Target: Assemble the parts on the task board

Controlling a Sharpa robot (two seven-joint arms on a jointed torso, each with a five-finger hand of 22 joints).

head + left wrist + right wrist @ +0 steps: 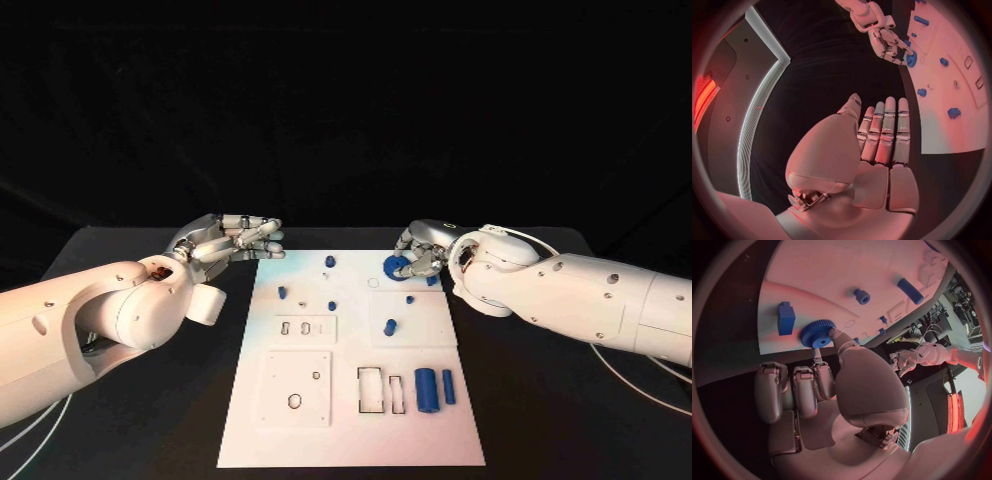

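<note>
Pinching the blue gear (817, 333) in our right hand (423, 252), left hand (231, 238) empty with fingers apart, we should seat it squarely on the task board (361, 420).

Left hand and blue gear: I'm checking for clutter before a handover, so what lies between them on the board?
In the head view, one small blue part stands on the task board between the left hand and the blue gear, which the right hand touches.

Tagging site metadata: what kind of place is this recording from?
Likely a robotics lab test bench: a black table against a dark backdrop, a white task board with blue parts such as a gear, held by the right hand.
</note>
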